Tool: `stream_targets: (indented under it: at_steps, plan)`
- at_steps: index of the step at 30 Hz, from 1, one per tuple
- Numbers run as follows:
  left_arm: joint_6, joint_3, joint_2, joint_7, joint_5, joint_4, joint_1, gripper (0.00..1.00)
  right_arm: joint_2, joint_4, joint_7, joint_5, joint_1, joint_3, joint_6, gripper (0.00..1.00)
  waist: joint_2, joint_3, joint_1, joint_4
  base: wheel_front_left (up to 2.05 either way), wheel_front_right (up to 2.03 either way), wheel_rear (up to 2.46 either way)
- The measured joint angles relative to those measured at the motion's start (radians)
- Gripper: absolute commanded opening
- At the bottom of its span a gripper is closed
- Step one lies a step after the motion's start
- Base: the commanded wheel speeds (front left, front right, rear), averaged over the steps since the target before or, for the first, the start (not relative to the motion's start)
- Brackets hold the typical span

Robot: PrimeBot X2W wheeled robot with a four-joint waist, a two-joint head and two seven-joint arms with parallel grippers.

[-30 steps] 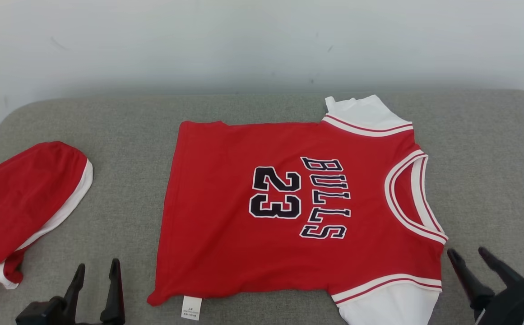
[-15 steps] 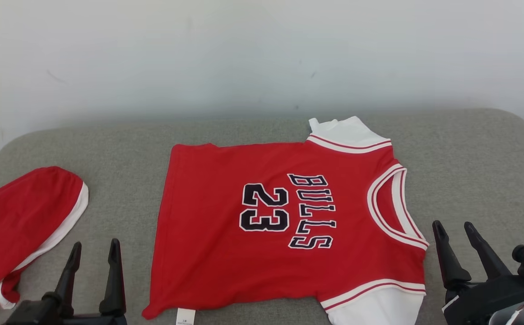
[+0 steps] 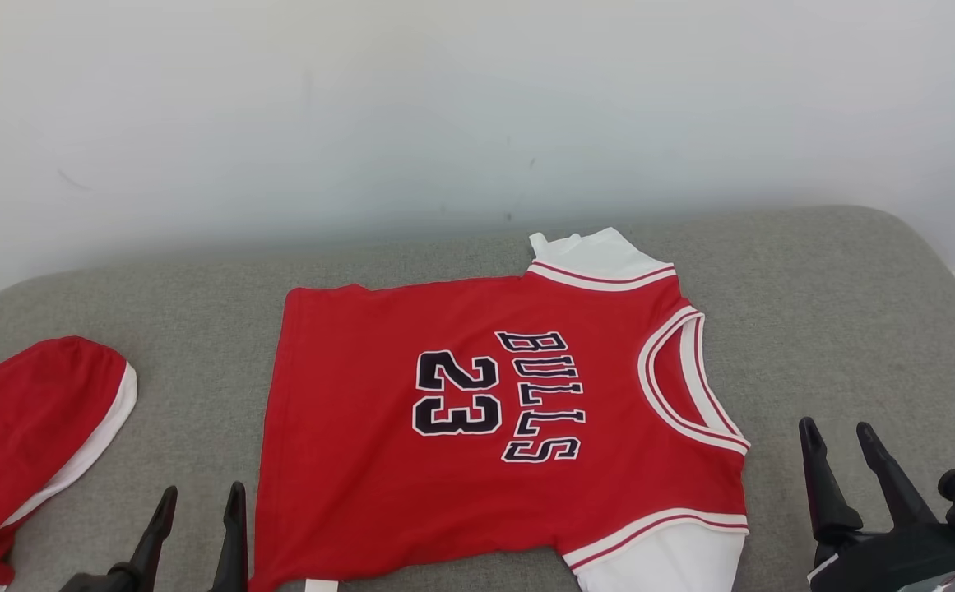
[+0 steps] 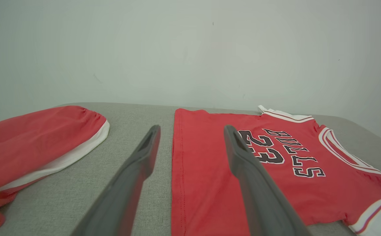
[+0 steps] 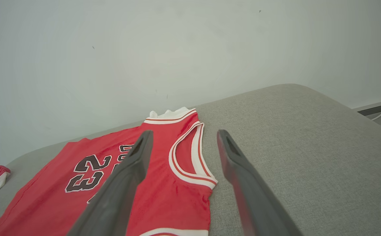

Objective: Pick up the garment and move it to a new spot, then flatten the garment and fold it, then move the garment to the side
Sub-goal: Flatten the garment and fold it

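Along the grey padded counter below a pale wall: a bunched red-and-white cloth, the left gripper with jaws spread, the flat red Bulls jersey at centre, the right gripper likewise spread, and a pinch catching only one layer would likely drag it crooked.

The garment is soft red knit cloth, matt, with ribbed white-and-red trim. Its black 23 has white edging, printed or sewn, too fine to tell which. The cushion is coarse grey woven fabric, rough and dull. The wall is smooth and matt, faintly scuffed. The fingers of the left gripper look like dark plastic — matt, smooth.
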Motion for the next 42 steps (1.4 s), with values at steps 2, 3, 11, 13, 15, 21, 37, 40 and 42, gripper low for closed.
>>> stream_targets:
  at_steps: [2, 3, 11, 13, 15, 21, 37, 40, 42]
  plan:
    - [0.000, -0.002, 0.001, 0.013, 0.000, -0.002, 0.011, 1.00, 0.001, 0.006, -0.003, 0.000, 0.007, 0.002, 0.000, 1.00, 0.0000, 0.000, 0.0000, -0.002, 0.00, 0.00, 0.00]
    - [0.000, -0.002, 0.002, 0.020, 0.000, -0.002, 0.012, 1.00, 0.001, 0.009, -0.007, -0.001, 0.009, 0.005, 0.000, 1.00, 0.0000, 0.000, 0.0000, -0.003, 0.00, 0.00, 0.00]
    - [0.000, 0.004, 0.004, 0.048, 0.000, -0.028, 0.020, 1.00, 0.006, 0.026, -0.024, -0.008, 0.010, 0.011, 0.002, 1.00, 0.0000, 0.006, 0.0000, -0.004, 0.00, 0.00, 0.00]
    - [0.000, 0.010, 0.002, 0.054, 0.000, -0.032, 0.022, 1.00, 0.006, 0.029, -0.026, -0.009, 0.010, 0.011, 0.005, 1.00, 0.0000, 0.007, 0.0000, -0.003, 0.00, 0.00, 0.00]
    - [0.000, 0.014, 0.000, 0.063, 0.000, -0.036, 0.022, 1.00, 0.007, 0.032, -0.027, -0.009, 0.010, 0.013, 0.007, 1.00, 0.0000, 0.009, 0.0000, -0.003, 0.00, 0.00, 0.00]
    - [0.000, 0.018, -0.005, 0.081, 0.000, -0.044, 0.024, 1.00, 0.006, 0.041, -0.035, -0.011, 0.010, 0.015, 0.010, 1.00, 0.0000, 0.012, 0.0001, 0.002, 0.00, 0.00, 0.00]
    - [0.001, 0.025, -0.022, 0.108, 0.002, -0.057, 0.024, 1.00, 0.006, 0.064, -0.039, -0.012, 0.010, 0.031, 0.021, 1.00, 0.0000, 0.020, 0.0001, 0.012, 0.00, 0.00, 0.00]
    - [0.001, 0.035, -0.026, 0.120, 0.006, -0.057, 0.026, 1.00, -0.001, 0.066, -0.022, -0.015, 0.010, 0.049, 0.039, 1.00, 0.0000, 0.022, 0.0001, 0.013, 0.00, 0.00, 0.00]
    - [0.001, 0.043, -0.032, 0.136, 0.007, -0.056, 0.029, 1.00, -0.009, 0.067, 0.006, -0.018, 0.012, 0.073, 0.049, 1.00, 0.0000, 0.022, 0.0001, 0.014, 0.00, 0.00, 0.00]
